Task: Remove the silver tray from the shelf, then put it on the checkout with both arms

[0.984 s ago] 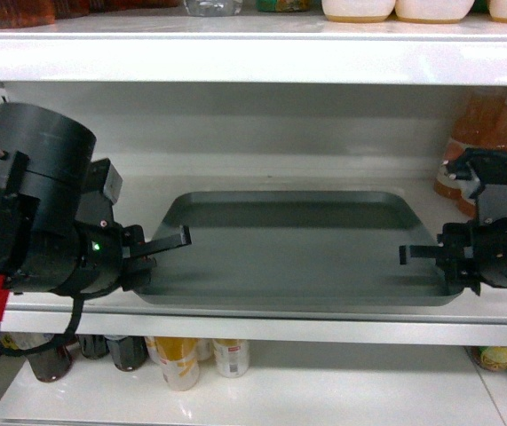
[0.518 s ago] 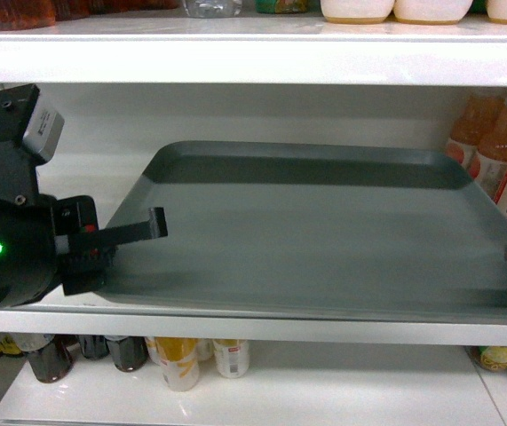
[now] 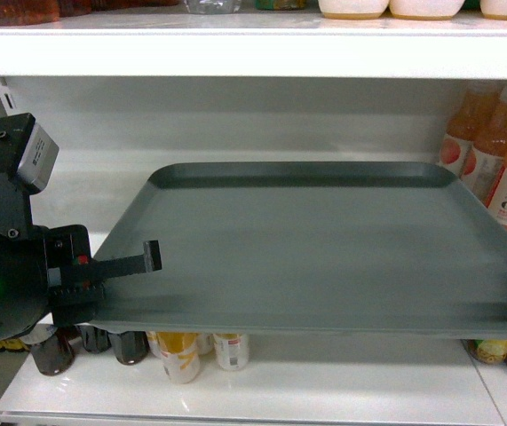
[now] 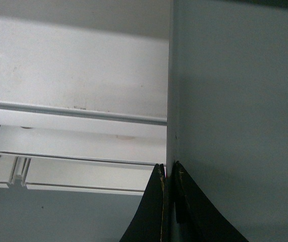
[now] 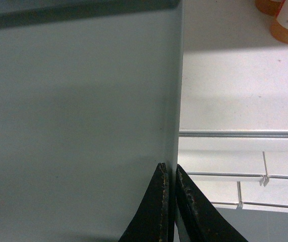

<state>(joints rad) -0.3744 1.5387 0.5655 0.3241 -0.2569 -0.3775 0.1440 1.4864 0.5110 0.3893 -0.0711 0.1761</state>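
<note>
While the silver tray [image 3: 306,244] hangs between my two arms, its near edge sits out past the front lip of the shelf [image 3: 235,173], and the lower board with its bottles [image 3: 182,355] shows beneath that edge. The far rim of the tray is well forward of the shelf's back wall. Orange drink bottles [image 3: 502,169] stand just beside the tray's far right corner; whether they touch it I cannot tell. On the left there is bare white board between the tray's side and the slotted upright.

Compared with half a second ago: the tray's near edge now covers the front lip that was then visible below it, and its far rim sits lower in the head view. A second ago the tray lay flat and well back on the board.

My left gripper [image 4: 168,201] is clamped on the tray's left rim, fingers [image 4: 151,212] pressed together with only the thin metal edge between them. My right gripper [image 5: 171,201] pinches the right rim the same way, jaws nearly together; in the head view only a dark scrap of it shows at the frame edge.
</note>
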